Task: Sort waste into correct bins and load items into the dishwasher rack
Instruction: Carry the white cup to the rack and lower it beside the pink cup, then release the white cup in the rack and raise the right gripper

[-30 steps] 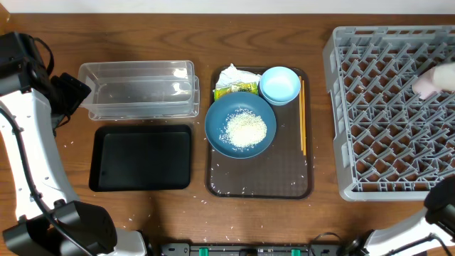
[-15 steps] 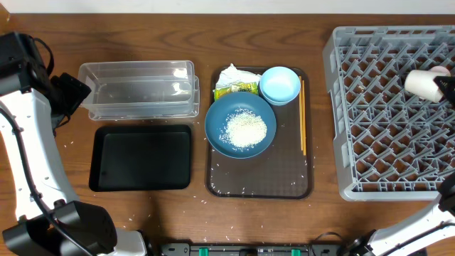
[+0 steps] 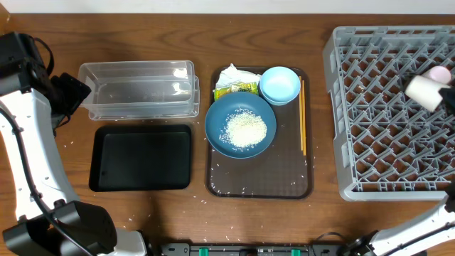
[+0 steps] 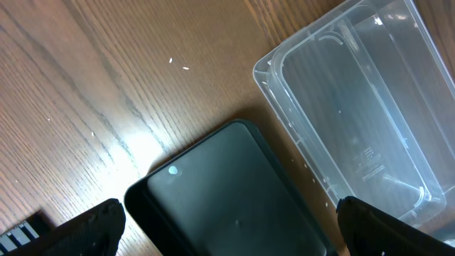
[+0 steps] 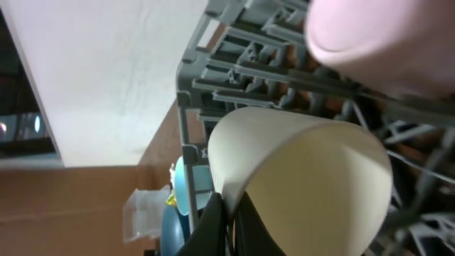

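Shifted slightly over the rack [image 3: 333, 114], the white cup [image 3: 424, 91] hangs pinched in the right jaws (left jaws spread), while bowls [image 3: 240, 124], chopsticks [image 3: 303, 117] and waste [image 3: 234, 75] wait.

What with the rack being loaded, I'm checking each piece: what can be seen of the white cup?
The white cup is small, cream-white, smooth, tapering. It is held tilted over the right part of the rack, beside the pink cup. The right gripper has its jaws shut on the cup's wall at the rim. Whether it touches the rack or pink cup cannot be told.
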`<state>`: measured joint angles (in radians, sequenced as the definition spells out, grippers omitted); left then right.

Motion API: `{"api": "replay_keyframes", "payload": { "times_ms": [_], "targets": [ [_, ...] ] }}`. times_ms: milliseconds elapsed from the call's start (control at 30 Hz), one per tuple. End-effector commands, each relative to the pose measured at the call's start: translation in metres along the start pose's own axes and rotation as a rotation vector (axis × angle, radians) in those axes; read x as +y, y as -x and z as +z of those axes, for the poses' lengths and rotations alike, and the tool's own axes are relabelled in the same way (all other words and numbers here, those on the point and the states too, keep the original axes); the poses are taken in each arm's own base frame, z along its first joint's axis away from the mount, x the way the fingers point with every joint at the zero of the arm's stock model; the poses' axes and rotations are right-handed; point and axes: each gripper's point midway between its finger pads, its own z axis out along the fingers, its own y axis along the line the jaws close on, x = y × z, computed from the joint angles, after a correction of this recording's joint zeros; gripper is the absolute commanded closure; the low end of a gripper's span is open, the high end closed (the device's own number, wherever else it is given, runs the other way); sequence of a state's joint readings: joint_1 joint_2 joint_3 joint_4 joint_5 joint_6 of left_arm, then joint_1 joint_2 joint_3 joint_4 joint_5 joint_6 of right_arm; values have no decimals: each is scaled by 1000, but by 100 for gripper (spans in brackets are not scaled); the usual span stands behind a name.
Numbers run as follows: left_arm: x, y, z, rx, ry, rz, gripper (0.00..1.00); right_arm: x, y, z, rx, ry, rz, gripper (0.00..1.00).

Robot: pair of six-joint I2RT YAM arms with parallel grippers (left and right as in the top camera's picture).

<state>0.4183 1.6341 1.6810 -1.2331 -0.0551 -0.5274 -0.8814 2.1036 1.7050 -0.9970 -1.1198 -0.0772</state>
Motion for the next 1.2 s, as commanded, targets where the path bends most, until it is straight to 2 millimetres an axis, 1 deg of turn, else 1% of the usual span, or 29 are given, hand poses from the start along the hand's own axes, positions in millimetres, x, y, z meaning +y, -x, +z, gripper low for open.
{"api": "replay_keyframes", "payload": {
  "times_ms": [0,133,200,267,500,567,633,700,767,833,1000,1167],
  "targets": [
    [1,4,-9,-24,-8,-15,2,-32,-1,-12,-8,-107,40,99],
    [1,4,-9,-24,-8,-15,2,-44,-2,-19,-12,-162,55,98],
    [1,4,-9,-24,-8,-15,2,-48,-2,-20,-12,-184,55,95],
    [1,4,-9,-24,-8,-15,2,-48,-2,-20,-11,-187,54,91],
    [1,4,-9,-24,-8,-15,2,-48,0,-20,-18,-186,43,86],
    [1,4,-9,-24,-8,-15,2,-47,4,-20,-30,-176,24,91],
    [1,4,-9,-24,-8,-15,2,-38,9,-19,-47,-124,0,99],
    [1,4,-9,-24,-8,-15,2,-25,14,-17,-64,-49,-28,99],
    [1,4,-9,-24,-8,-15,2,-16,17,-14,-69,-6,-50,99],
    [1,4,-9,-24,-8,-15,2,-13,17,-10,-62,-2,-61,99],
    [1,4,-9,-24,-8,-15,2,-15,14,4,-36,-34,-82,99],
    [1,4,-9,-24,-8,-15,2,-12,10,21,-6,-20,-64,99]
  ]
}}
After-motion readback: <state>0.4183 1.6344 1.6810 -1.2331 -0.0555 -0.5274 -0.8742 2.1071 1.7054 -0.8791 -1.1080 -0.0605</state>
